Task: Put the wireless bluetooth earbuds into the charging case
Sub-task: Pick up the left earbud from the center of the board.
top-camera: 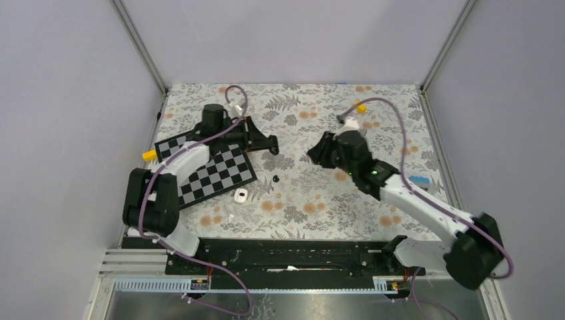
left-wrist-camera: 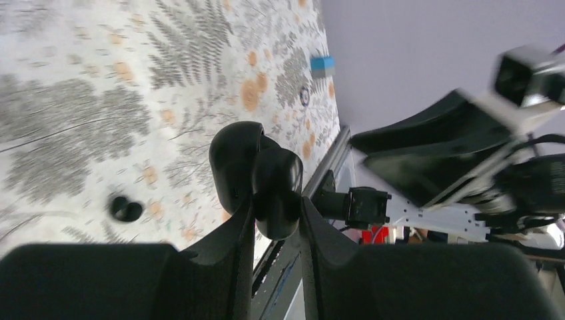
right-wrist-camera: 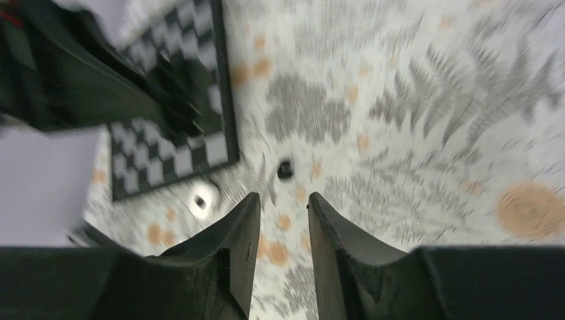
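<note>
My left gripper [top-camera: 270, 145] is shut on the black charging case [left-wrist-camera: 256, 177], held above the floral mat just right of the checkerboard. The case fills the gap between the fingers [left-wrist-camera: 233, 240] in the left wrist view. One black earbud [top-camera: 275, 179] lies loose on the mat below that gripper. It also shows as a small dark lump [left-wrist-camera: 125, 209] in the left wrist view, and the right wrist view has this earbud [right-wrist-camera: 285, 169] just ahead of its fingertips. My right gripper [top-camera: 313, 155] hovers to the earbud's right. This right gripper [right-wrist-camera: 283, 199] is open with nothing between its fingers.
A checkerboard [top-camera: 206, 170] lies under the left arm. A small white oval item with a dark centre [top-camera: 240, 195] sits at its near corner. Yellow blocks [top-camera: 148, 155] [top-camera: 360, 107] and a blue block [top-camera: 418, 180] lie towards the mat's edges.
</note>
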Controlling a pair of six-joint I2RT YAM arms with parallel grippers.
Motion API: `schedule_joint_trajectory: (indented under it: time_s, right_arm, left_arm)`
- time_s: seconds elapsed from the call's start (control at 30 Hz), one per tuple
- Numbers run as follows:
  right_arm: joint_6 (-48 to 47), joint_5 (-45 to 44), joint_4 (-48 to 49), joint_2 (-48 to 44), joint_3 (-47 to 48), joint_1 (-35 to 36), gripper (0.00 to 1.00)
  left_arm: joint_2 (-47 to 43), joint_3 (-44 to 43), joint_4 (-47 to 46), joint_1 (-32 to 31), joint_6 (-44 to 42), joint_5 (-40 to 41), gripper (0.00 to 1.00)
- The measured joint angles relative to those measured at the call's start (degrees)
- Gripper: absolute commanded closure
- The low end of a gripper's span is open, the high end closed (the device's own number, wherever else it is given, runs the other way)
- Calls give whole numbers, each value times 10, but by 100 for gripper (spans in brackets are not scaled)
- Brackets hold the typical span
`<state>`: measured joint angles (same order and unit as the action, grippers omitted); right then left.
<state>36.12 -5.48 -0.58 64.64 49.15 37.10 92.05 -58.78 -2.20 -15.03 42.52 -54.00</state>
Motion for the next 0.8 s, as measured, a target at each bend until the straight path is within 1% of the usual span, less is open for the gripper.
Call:
schedule_joint_trajectory:
  time_s: [0.1, 0.2, 0.27, 0.37, 0.5, 0.57, 0.8]
  right_arm:
    - [0, 20, -4, 90, -2, 34, 57]
    - [-11, 37, -10, 178, 13, 72, 57]
    - [-20, 54, -13, 243, 41, 93, 57]
    - [-29, 55, -15, 313, 85, 118, 58]
    - [-42, 52, -14, 377, 146, 140, 66]
    - [-48, 60, -13, 396, 165, 143, 69]
    - [-69, 65, -19, 444, 210, 147, 68]
  left_arm:
    - [-34, 23, 22, 54, -11, 0, 100]
    - [-61, 43, 41, 98, -16, 3, 100]
    - [-74, 45, 52, 110, -19, 12, 100]
    - [-90, 43, 66, 111, -23, 24, 100]
    - [-96, 25, 97, 111, -33, 53, 100]
    - [-101, 20, 106, 115, -37, 66, 100]
    - [-118, 11, 122, 132, -44, 83, 100]
